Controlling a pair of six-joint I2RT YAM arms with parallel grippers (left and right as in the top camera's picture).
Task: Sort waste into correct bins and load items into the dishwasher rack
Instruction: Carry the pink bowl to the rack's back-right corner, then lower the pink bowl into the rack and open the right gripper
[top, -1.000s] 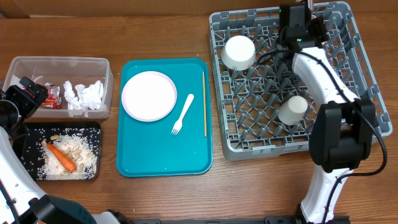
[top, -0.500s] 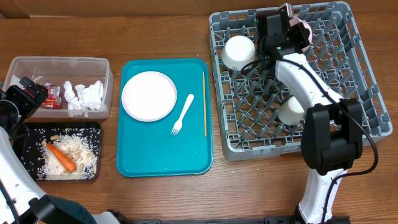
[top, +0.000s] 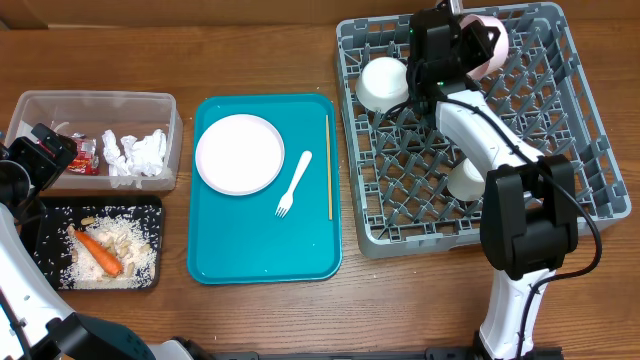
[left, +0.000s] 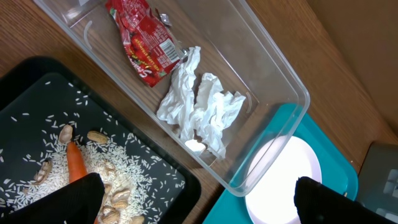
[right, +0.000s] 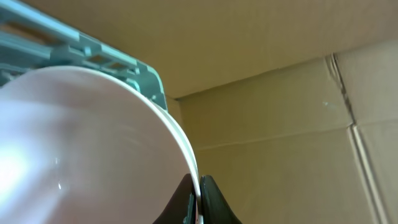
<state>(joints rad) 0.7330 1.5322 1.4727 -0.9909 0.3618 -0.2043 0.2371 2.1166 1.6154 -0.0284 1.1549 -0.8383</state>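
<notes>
- While the right gripper (right: 198, 198) pinches the rim of a pink bowl (right: 81, 143), it holds it tilted over the far edge of the dishwasher rack (top: 590, 150), probably to slot it on edge between the pegs.
- Left gripper (left: 196, 199) hangs spread wide and empty over the clear tub (top: 172, 110) and black tray (left: 37, 81), parked clear, I'd say.
- Wrapper (left: 146, 40) and tissue (left: 202, 106) are in the tub, carrot (left: 76, 165) and rice in the tray: waste looks sorted.
- Plate (top: 239, 153), fork (top: 295, 183) and chopsticks (top: 329, 165) lie on the teal tray (top: 265, 260), unloaded.
- From above, the arm covers much of the bowl; whether it touches the pegs, I can't tell.
</notes>
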